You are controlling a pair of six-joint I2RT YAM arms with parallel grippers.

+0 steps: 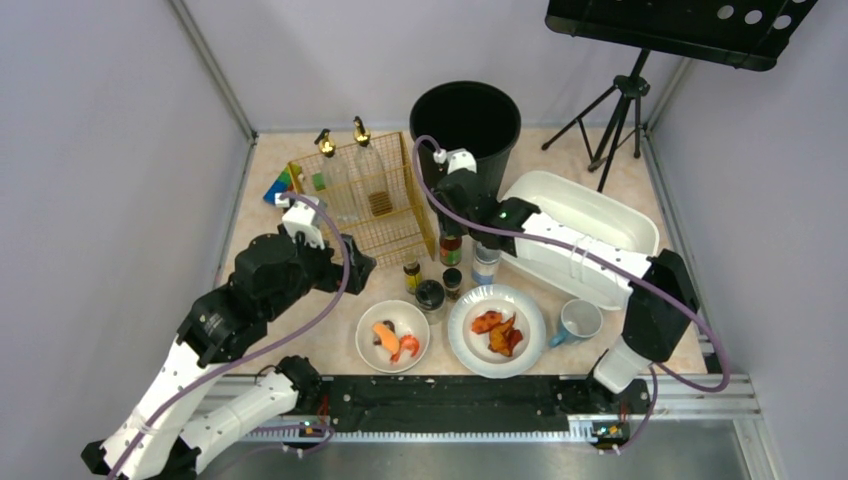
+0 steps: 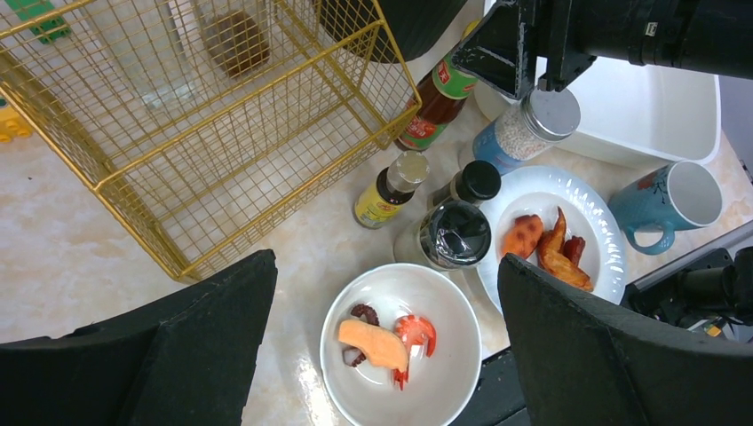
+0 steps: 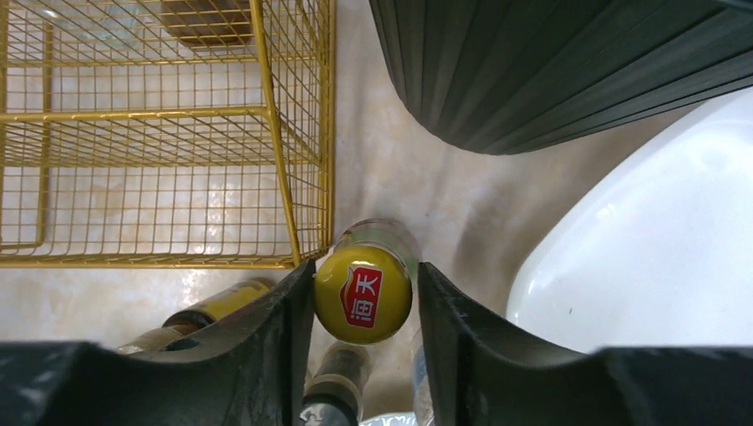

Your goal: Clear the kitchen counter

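My R gripper straddles the yellow cap of the red-label sauce bottle, pads close on both sides; can't tell if clamped. Bottle stands upright on the beige speckled kitchen counter, betw gold wire basket on the left & white plastic tub on the right. Looks like glass: prob. rigid, breakable, slick. Best held at cap/neck. L gripper wide apart, empty.

A lab mock-up of a kitchen: a marble-look bench carries sauce bottles and a plate of food in front of the black bin. Plain grey partition walls box it in. A tripod stands right of the bin, and robot arms rise from a rail well in front of it.
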